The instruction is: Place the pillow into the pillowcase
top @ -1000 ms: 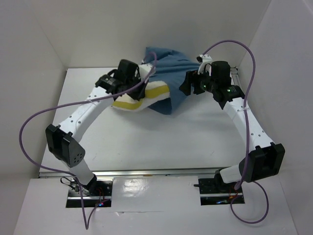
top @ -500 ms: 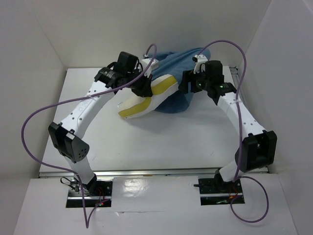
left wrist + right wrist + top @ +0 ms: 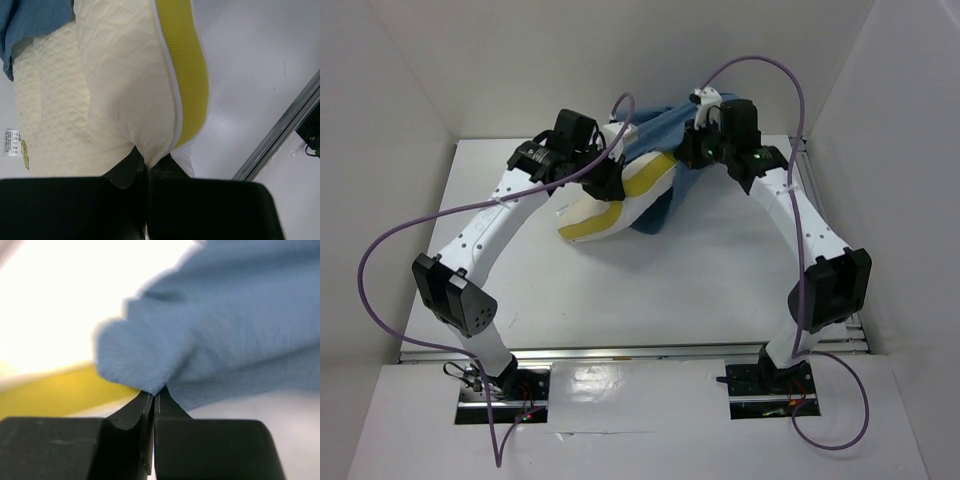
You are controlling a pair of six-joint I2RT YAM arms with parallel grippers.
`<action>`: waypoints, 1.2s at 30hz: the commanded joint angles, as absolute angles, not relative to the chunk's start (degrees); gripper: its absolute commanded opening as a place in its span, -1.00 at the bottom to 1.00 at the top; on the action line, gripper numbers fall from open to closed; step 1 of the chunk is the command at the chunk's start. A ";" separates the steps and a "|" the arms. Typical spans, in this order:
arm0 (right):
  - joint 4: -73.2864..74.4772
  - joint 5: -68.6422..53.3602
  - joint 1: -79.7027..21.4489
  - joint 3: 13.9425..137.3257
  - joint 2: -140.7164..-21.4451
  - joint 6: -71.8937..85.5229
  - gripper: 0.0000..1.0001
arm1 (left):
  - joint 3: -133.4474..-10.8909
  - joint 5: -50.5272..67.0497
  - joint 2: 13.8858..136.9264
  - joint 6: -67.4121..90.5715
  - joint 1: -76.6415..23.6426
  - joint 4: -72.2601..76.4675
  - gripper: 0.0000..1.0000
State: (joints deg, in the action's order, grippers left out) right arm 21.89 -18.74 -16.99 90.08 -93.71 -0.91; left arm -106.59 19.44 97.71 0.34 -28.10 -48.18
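The cream pillow (image 3: pixel 582 208) with its yellow edge band (image 3: pixel 647 180) lies at the back middle of the table, its far end inside the dusty-blue pillowcase (image 3: pixel 658 132). My left gripper (image 3: pixel 611 182) is shut on a pinch of the pillow's cream cover (image 3: pixel 120 90) beside the yellow band (image 3: pixel 189 75). In that wrist view blue cloth (image 3: pixel 35 20) covers the pillow's top left corner. My right gripper (image 3: pixel 697 152) is shut on a fold at the pillowcase's edge (image 3: pixel 150 365), just above the yellow band (image 3: pixel 50 390).
White walls close in the table (image 3: pixel 720 270) at the back and on both sides. A metal rail (image 3: pixel 280 130) runs along the near edge. Purple cables (image 3: pixel 380 260) loop over both arms. A small white label (image 3: pixel 11 141) hangs from the pillow.
My right gripper has moved left to the pillowcase's edge by the pillow and has shut on the blue cloth. The pillowcase has bunched leftward. The left gripper keeps its grip.
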 commanded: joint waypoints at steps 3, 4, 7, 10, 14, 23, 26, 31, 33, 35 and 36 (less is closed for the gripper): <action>26.44 -36.18 -30.64 107.03 -93.68 4.73 -1.00 | -108.63 17.40 96.50 0.62 -26.55 -39.47 -1.00; 26.45 -37.52 -31.98 109.57 -93.69 5.88 -1.00 | -110.29 16.71 97.03 0.62 -26.02 -39.46 -1.00; 28.64 -42.44 -36.29 113.45 -95.09 9.05 -1.00 | -114.68 16.70 99.83 2.81 -23.65 -38.76 -1.00; 31.63 -46.57 -36.91 116.01 -96.86 10.72 -1.00 | -117.41 16.17 100.99 4.13 -21.88 -38.24 -1.00; 34.80 -46.58 -36.39 113.67 -96.60 10.11 -1.00 | -118.56 16.17 101.08 4.13 -20.04 -38.23 -1.00; 29.38 -27.35 -24.45 109.43 -93.17 4.58 0.10 | -108.29 18.72 94.58 4.13 -19.51 -36.21 -1.00; 23.32 -17.81 -19.80 106.54 -92.47 2.39 0.19 | -105.92 19.25 93.35 4.13 -19.51 -36.21 -1.00; 23.10 -8.09 -14.87 104.77 -95.00 -4.11 0.22 | -105.21 19.25 92.72 4.13 -19.51 -36.74 -1.00; 26.70 -7.30 -14.16 105.29 -97.54 -4.83 0.22 | -105.21 19.25 92.72 4.13 -19.51 -36.74 -1.00; 30.56 -6.77 -14.15 105.29 -98.96 -5.70 0.24 | -105.73 19.25 92.72 4.13 -19.51 -36.74 -1.00; 30.59 -6.77 -14.15 103.38 -98.96 -5.71 0.24 | -105.73 19.25 92.72 4.13 -19.51 -36.74 -1.00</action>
State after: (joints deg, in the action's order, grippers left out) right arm 27.59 -9.96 -13.85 105.12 -97.41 -2.68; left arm -104.36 17.74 96.49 3.25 -19.90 -42.35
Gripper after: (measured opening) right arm 0.618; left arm 0.088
